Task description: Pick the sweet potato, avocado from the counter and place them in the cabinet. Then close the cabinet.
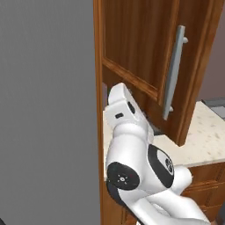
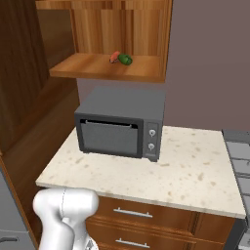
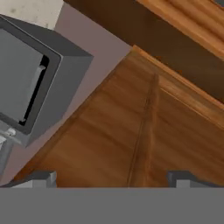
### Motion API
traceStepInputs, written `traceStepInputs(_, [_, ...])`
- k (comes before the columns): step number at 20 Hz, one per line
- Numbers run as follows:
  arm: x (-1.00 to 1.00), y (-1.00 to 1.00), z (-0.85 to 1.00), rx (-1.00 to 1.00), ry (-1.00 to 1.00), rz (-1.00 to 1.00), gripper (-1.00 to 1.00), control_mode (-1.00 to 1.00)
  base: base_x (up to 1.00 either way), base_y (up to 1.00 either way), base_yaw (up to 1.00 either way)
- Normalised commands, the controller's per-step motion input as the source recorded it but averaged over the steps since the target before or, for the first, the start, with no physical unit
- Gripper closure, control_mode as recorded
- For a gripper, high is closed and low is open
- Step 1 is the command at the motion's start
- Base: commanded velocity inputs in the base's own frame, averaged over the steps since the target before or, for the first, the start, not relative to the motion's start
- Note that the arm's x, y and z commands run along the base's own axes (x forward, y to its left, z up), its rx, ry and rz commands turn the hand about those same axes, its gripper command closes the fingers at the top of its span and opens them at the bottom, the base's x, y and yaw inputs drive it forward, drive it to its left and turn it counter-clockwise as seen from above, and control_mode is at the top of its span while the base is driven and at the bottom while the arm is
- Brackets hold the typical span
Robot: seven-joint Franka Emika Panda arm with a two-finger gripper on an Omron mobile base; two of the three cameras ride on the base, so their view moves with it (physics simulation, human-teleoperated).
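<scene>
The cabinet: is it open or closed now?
Open: the cabinet shelf shows the sweet potato and avocado; its door is swung out.

Cabinet: reddish-brown wood grain. Counter: pale beige, speckled. Microwave: dark grey. Sweet potato: reddish-orange. Avocado: green.

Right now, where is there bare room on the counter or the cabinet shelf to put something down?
The counter is bare right of the microwave, up to the stove edge, and along the strip in front of it. On the cabinet shelf, the sweet potato and avocado sit mid-shelf; the board left of them is free. Behind the microwave is tight.
</scene>
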Motion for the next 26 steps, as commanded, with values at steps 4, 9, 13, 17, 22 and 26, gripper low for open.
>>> traceStepInputs(4, [0.28, -1.00, 0.20, -0.06, 0.11, 0.00, -1.00, -1.00, 0.00, 0.00, 0.00])
traceStepInputs(9, [0.92, -0.94, 0.07, -0.01, 0.08, 0.11, -1.00, -1.00, 0.00, 0.00, 0.00])
traceStepInputs(13, [1.00, -0.77, 0.11, 0.00, 0.08, 0.24, -1.00, -1.00, 0.00, 0.00, 0.00])
traceStepInputs(17, [1.00, -0.74, 0.19, 0.00, 0.07, 0.30, -1.00, -1.00, 0.00, 0.00, 0.00])
traceStepInputs(22, [1.00, -0.64, 0.11, 0.00, 0.03, 0.34, -1.00, -1.00, 0.00, 0.00, 0.00])
traceStepInputs(26, [1.00, -0.40, 0.00, 0.00, 0.05, 0.29, -1.00, -1.00, 0.00, 0.00, 0.00])
